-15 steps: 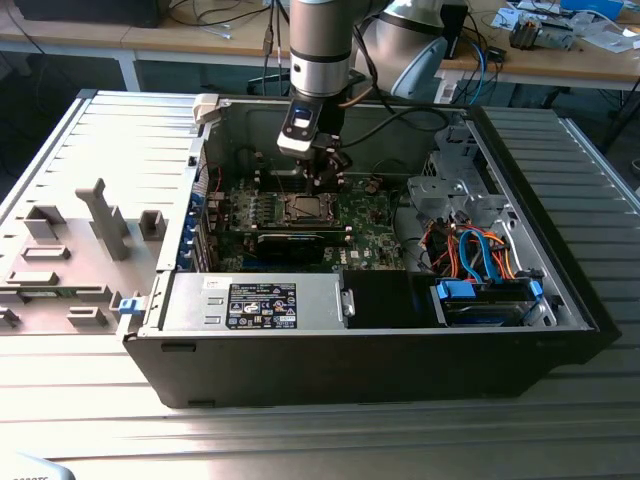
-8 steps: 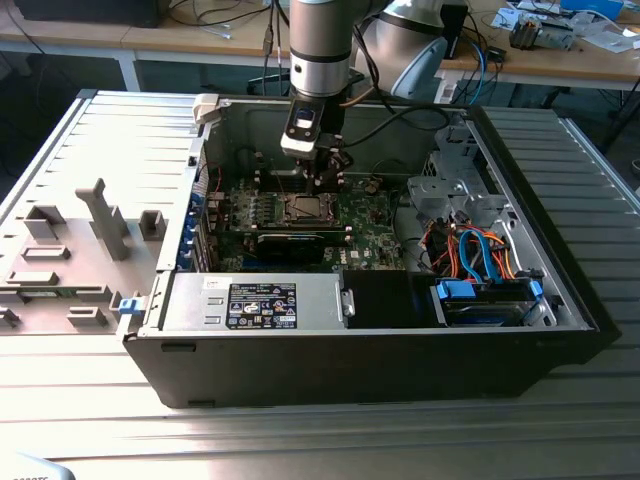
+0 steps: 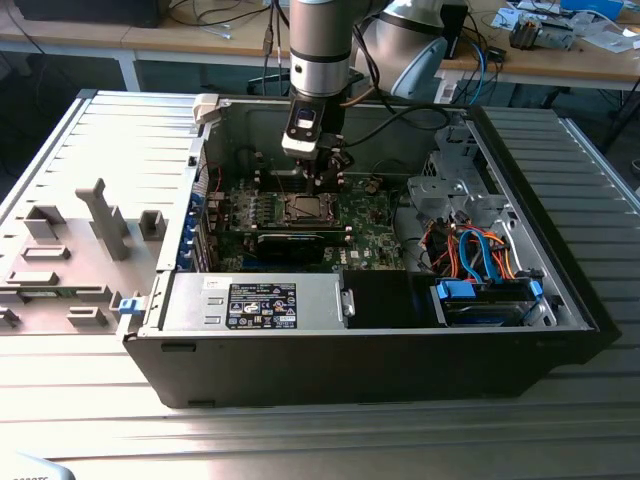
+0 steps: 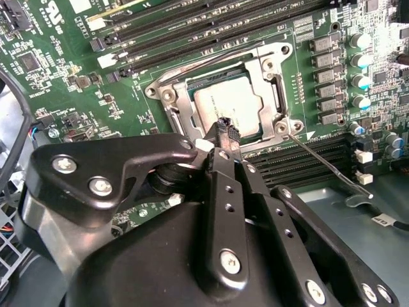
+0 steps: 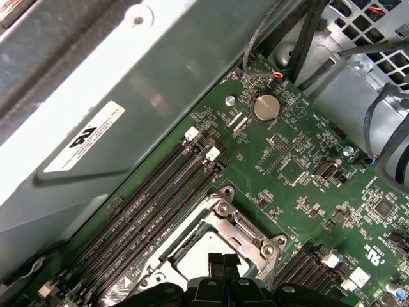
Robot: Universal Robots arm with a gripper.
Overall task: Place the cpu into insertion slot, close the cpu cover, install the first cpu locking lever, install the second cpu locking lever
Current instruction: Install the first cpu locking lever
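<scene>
The cpu [image 4: 233, 102] lies with its silver top up in the insertion slot [image 5: 186, 240] on the green board. The cpu cover [image 4: 273, 80], a silver frame, lies flat around the chip. One thin locking lever [image 4: 323, 163] sticks out from the socket's corner across the board; another rod [image 4: 204, 62] runs along the socket's opposite side. My gripper [image 4: 225, 128] hangs just above the chip's edge, fingers [image 5: 216, 263] pressed together with nothing between them. In the exterior view the gripper [image 3: 322, 180] stands over the socket [image 3: 303, 208] inside the open case.
Long memory slots [image 5: 153, 198] run beside the socket. A black card [image 3: 290, 242], a power supply [image 3: 255, 302] and a drive cage with blue cables [image 3: 480, 250] crowd the case. The case wall [image 5: 115, 77] rises close by. Grey fixtures [image 3: 100, 215] stand on the exterior view's left.
</scene>
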